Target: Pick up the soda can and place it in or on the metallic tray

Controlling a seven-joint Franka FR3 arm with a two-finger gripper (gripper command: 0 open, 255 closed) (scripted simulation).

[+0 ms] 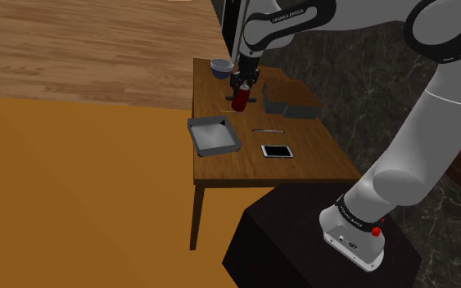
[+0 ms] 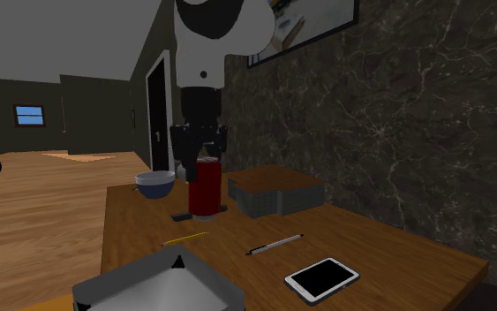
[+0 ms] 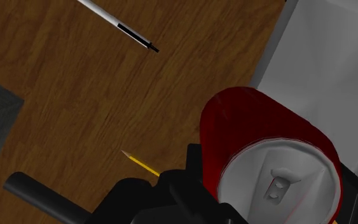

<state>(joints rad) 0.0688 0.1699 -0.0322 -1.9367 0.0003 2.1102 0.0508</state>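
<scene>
Right then, your gripper (image 2: 204,170) was pinching the red soda can (image 2: 207,196) upright over the wooden table (image 1: 302,155), near the blue bowl (image 1: 221,67) and apart from the grey tray (image 1: 208,121).

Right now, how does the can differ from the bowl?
The can is red, the bowl blue and white. The can is tall and narrow, the bowl low and wide. The claw clasps the can; the bowl stands free. Both are round and upright.
</scene>
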